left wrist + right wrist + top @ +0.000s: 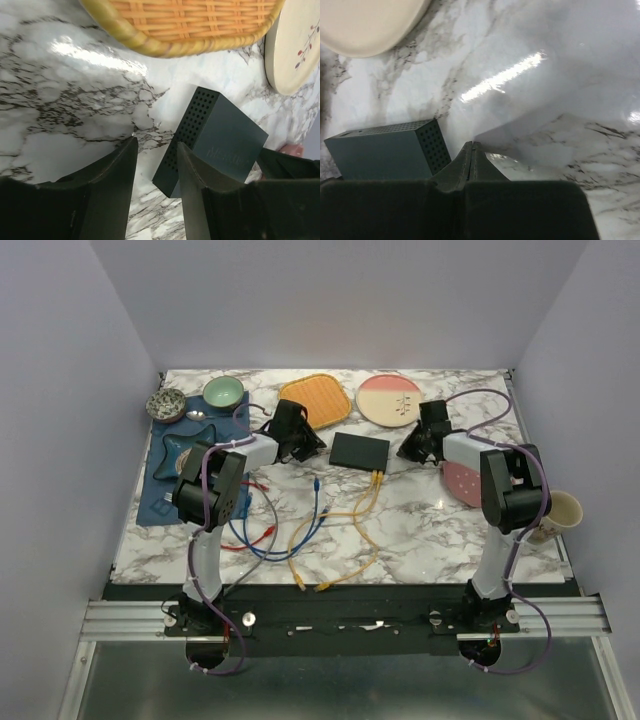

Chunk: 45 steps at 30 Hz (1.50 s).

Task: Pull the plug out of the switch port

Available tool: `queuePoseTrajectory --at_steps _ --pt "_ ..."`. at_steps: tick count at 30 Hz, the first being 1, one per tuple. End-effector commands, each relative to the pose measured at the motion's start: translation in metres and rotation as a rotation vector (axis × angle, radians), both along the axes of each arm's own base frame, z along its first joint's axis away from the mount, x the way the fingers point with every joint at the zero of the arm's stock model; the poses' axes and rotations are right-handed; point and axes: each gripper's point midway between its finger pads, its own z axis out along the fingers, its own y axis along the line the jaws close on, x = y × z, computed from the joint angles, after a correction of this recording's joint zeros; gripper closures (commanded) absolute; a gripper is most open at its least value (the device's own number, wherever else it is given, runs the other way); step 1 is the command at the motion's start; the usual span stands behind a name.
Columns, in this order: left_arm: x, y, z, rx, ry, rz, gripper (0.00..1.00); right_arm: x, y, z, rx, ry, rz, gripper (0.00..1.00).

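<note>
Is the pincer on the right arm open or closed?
Shut. In its own camera, the right pincer shows both fingers pressed flat together, nothing between them, just beside the dark switch.

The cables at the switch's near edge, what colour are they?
Yellow; the cables show best in the top external view.

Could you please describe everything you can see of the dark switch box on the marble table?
The flat, matte dark grey-black rectangular switch box lies level on the white marble table, close to the orange woven plate. Both short ends are perforated with small holes, and faint lettering marks its top. Yellow cables enter its near edge.
</note>
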Motion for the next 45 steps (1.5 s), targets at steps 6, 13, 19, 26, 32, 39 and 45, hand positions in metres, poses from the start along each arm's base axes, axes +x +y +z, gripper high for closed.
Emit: queuePoseTrajectory --at_steps 6,13,19,26,32,39,45 --pt "-0.050 -0.024 -0.039 -0.026 0.148 -0.106 0.49 -0.009 0.050 -0.006 0.047 0.051 0.226 0.96" --pt "-0.085 -0.002 -0.021 -0.051 0.138 -0.065 0.50 -0.030 0.118 0.000 0.036 0.019 0.407 0.95" --pt "-0.109 0.040 -0.014 -0.043 0.145 0.021 0.50 -0.059 0.170 -0.005 0.076 0.046 0.511 0.95" --pt "-0.092 0.099 0.010 0.075 0.076 0.180 0.47 -0.054 0.151 0.013 0.016 -0.016 0.415 0.94" --pt "-0.063 0.133 0.086 0.172 -0.116 0.310 0.40 -0.050 0.101 0.061 -0.048 -0.145 0.283 0.71" --pt "-0.046 0.029 0.113 -0.168 -0.188 -0.056 0.46 -0.081 0.133 0.060 0.135 -0.166 0.469 0.54" --pt "-0.074 -0.042 0.067 -0.362 -0.052 -0.297 0.49 -0.102 0.142 0.038 0.304 -0.139 0.517 0.50"
